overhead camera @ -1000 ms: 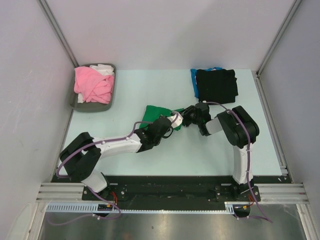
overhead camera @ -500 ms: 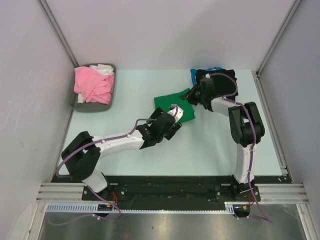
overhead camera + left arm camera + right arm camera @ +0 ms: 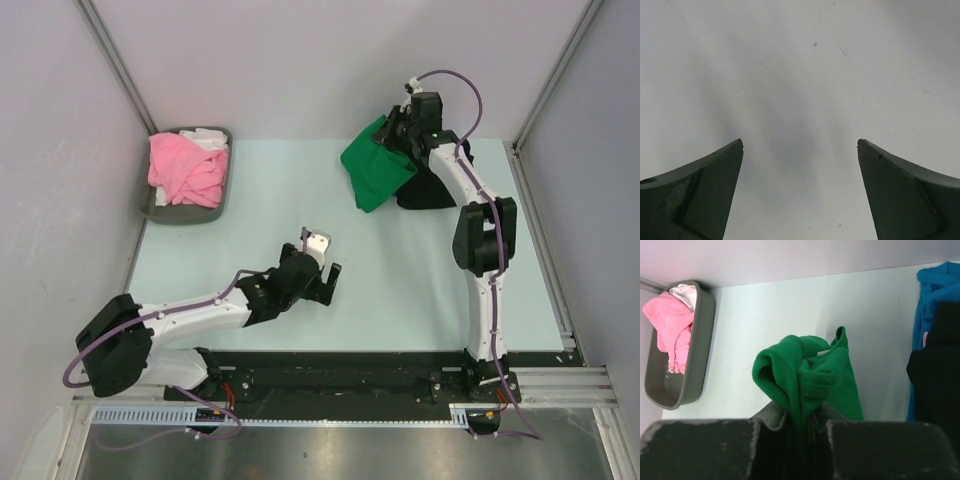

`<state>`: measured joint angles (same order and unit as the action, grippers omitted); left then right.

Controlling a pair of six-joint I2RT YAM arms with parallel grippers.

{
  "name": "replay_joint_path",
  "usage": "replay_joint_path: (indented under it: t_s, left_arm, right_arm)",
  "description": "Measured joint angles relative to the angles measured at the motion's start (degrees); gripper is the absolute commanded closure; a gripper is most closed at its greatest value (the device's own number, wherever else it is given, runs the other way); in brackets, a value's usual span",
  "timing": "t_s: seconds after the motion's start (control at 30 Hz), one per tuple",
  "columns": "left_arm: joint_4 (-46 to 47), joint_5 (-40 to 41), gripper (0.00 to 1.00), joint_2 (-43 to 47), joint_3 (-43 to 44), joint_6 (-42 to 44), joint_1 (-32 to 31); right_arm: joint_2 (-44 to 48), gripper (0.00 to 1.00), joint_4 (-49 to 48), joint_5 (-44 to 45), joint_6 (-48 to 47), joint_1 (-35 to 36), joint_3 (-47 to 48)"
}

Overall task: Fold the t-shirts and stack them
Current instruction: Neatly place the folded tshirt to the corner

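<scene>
My right gripper [image 3: 396, 134] is shut on a bunched edge of the bright green t-shirt [image 3: 375, 170], which hangs lifted at the far right beside the black t-shirt [image 3: 432, 187]. In the right wrist view the green t-shirt [image 3: 805, 372] rises out of the closed gripper [image 3: 807, 422], with the black t-shirt [image 3: 940, 375] lying on a blue one [image 3: 932, 300] at the right. My left gripper [image 3: 322, 270] is open over bare table near the middle, nothing between its fingers [image 3: 705, 185]. Pink [image 3: 185, 168] and white [image 3: 208, 138] t-shirts lie crumpled in the tray.
The dark grey tray [image 3: 160, 212] sits at the far left corner against the side wall; it also shows in the right wrist view [image 3: 695, 355]. Walls enclose the light table [image 3: 400, 290] on three sides, with metal rails along the right and near edges.
My left gripper opened, let go of the green t-shirt and drew back to the near left. My right arm swung the green t-shirt up and away to the far right, by the black one.
</scene>
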<state>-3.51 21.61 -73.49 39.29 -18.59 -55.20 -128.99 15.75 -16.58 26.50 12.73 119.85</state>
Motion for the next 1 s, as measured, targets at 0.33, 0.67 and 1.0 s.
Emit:
replay_joint_path:
  t_s: [0.33, 0.67, 1.0]
  left_arm:
    - [3.65, -1.53, 0.0, -1.05, -1.95, -0.48, -0.02]
    - [7.58, -3.65, 0.0, -6.75, -2.12, -0.48, -0.04]
    - [8.94, -4.59, 0.0, -9.9, -2.1, -0.48, -0.07]
  right_arm:
    - [-2.69, 1.0, 5.73, -3.63, -2.78, -2.51, 5.31]
    - [-2.69, 1.0, 5.88, -6.88, -2.71, -8.37, 5.44]
    - [-2.69, 1.0, 4.81, -12.39, 0.92, -11.58, 6.23]
